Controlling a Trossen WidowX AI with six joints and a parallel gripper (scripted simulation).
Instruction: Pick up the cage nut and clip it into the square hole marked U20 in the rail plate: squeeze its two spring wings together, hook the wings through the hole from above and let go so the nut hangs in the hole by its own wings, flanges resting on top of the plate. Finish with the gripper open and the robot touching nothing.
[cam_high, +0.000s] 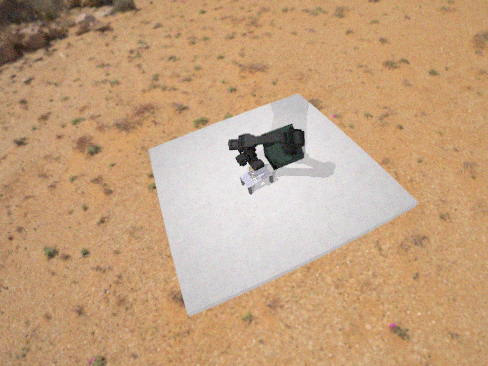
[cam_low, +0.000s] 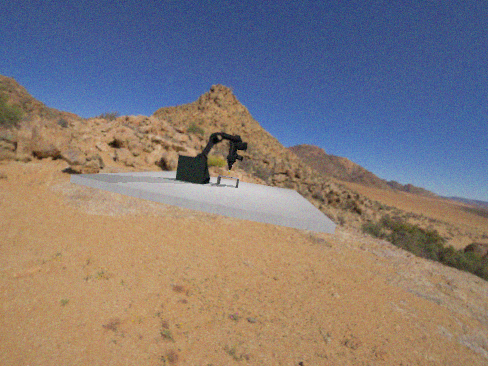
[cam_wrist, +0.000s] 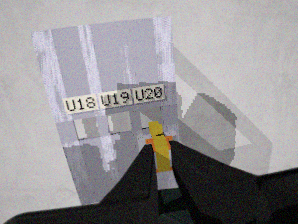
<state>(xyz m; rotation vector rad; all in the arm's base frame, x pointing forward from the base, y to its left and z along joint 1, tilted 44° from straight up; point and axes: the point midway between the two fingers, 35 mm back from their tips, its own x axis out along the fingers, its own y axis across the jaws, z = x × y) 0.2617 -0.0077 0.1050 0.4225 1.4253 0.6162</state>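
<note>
Leftmost in the wrist view, the U18 label and the U19 label each sit by a square hole of their own, so a sideways error toward them could put the nut in the wrong opening, though the present line favours U20. Next, the rail plate stands raised on short legs; coming down off-centre or twisted could catch a wing on the hole's edge and shove or tip it. To the right, the U20 label has its hole just below, partly hidden by the yellow cage nut, which makes the alignment hard to judge. The nut lies between the fingertips of the gripper, its far end poking out beyond them and orange parts showing at either side. The fingers are nearly closed, gripping it above the plate. If that squeeze slackened early, the wings could spread before passing through; whether they are pressed in enough, I cannot tell.
</note>
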